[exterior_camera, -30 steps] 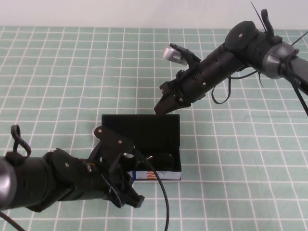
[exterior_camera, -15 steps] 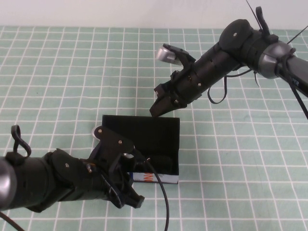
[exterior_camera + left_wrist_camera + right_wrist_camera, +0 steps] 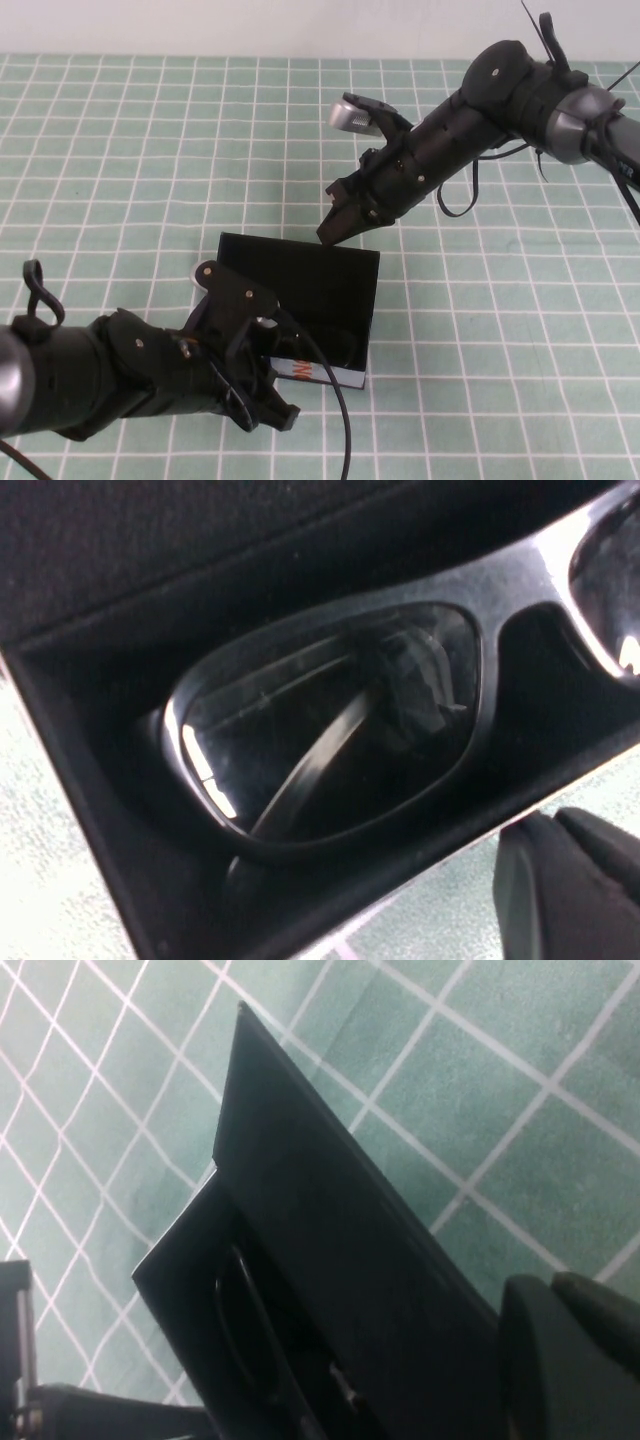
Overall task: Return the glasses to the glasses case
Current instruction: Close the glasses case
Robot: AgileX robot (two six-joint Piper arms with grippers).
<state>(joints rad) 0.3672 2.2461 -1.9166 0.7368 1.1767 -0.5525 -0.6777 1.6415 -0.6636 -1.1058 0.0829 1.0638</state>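
The glasses case (image 3: 300,278) is a black box with a white side (image 3: 335,376) and stands at the table's middle. Its lid stands open at the back of the box. The glasses (image 3: 330,720) lie inside the case on the black lining, and only a dark sliver of them (image 3: 340,347) shows in the high view. My right gripper (image 3: 333,230) is shut, with its tips against the lid's far top edge (image 3: 340,1220). My left gripper (image 3: 282,412) is shut and empty, just in front of the case's near left corner.
The table is covered with a green mat with a white grid (image 3: 120,180). My left arm's body (image 3: 120,375) lies along the near left, with a black cable (image 3: 340,420) looping in front of the case. My right arm (image 3: 500,95) reaches in from the far right.
The lid is still open. My right gripper has followed its top edge. The case has turned slightly. My left arm has not moved.
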